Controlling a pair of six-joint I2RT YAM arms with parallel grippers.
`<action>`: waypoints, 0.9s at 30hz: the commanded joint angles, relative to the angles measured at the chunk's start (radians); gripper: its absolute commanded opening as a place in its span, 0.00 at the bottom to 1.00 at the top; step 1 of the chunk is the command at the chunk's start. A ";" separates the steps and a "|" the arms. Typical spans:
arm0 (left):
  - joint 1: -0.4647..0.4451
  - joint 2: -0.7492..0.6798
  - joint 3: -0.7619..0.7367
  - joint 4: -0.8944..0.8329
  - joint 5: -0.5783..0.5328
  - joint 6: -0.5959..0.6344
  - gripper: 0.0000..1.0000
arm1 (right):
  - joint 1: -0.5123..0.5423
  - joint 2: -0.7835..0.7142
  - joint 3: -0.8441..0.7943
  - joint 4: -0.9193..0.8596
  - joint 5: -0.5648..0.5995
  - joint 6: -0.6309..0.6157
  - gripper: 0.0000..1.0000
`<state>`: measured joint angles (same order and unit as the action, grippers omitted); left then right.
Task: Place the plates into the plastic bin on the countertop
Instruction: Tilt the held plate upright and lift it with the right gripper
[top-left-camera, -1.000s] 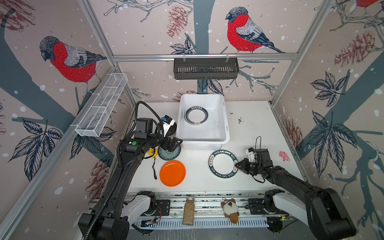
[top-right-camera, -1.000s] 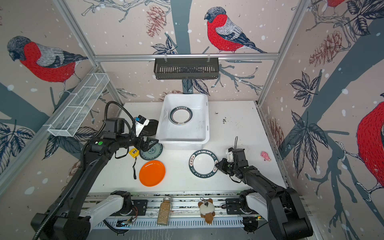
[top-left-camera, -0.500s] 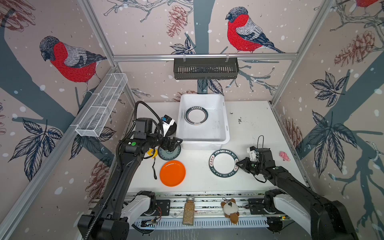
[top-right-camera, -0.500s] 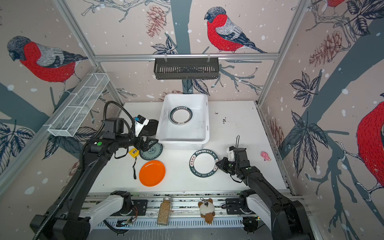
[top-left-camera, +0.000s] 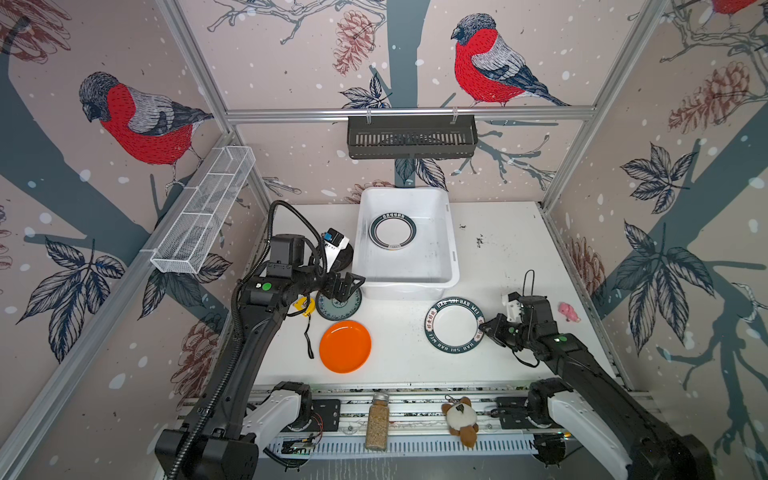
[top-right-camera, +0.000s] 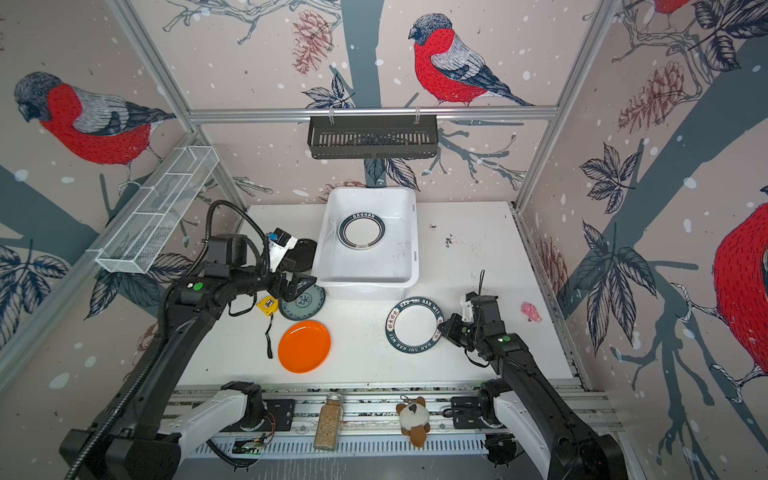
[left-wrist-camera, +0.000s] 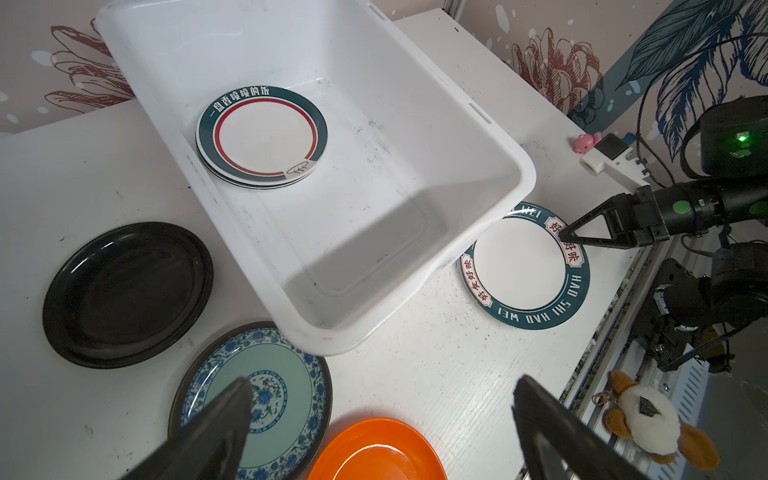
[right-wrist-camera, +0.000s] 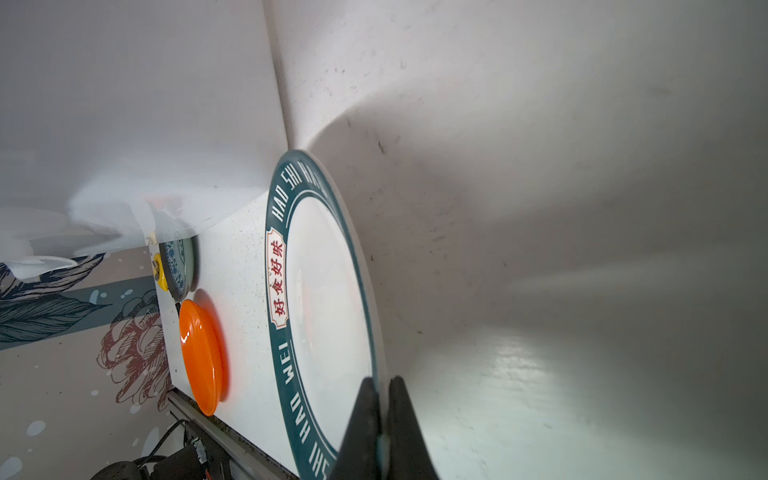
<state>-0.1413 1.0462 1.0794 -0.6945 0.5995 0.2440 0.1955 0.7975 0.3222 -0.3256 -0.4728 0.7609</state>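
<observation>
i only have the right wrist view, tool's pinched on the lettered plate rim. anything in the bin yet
Observer: Yes, a stack of dark-rimmed white plates lies in the plastic bin.
Operator: where's the left tool
Observer: The left tool is open, over the teal floral plate by the bin's front corner.
Operator: any plate i can't see
Observer: A black plate lies on the countertop left of the bin.

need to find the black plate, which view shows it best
The left wrist view: the black plate lies whole on the countertop beside the plastic bin. In both top views the left arm partly covers it. The right wrist view does not show it.
</observation>
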 joint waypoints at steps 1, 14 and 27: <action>-0.001 0.000 0.006 0.007 0.006 0.009 0.97 | -0.010 -0.025 0.024 -0.042 0.022 0.015 0.01; -0.001 0.005 0.011 0.009 0.008 0.011 0.97 | -0.077 -0.096 0.088 -0.221 0.128 -0.006 0.01; -0.001 0.014 0.026 0.024 0.022 0.001 0.97 | -0.142 -0.147 0.173 -0.325 0.278 0.000 0.01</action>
<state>-0.1413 1.0588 1.0939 -0.6937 0.6022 0.2436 0.0616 0.6590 0.4732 -0.6376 -0.2485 0.7593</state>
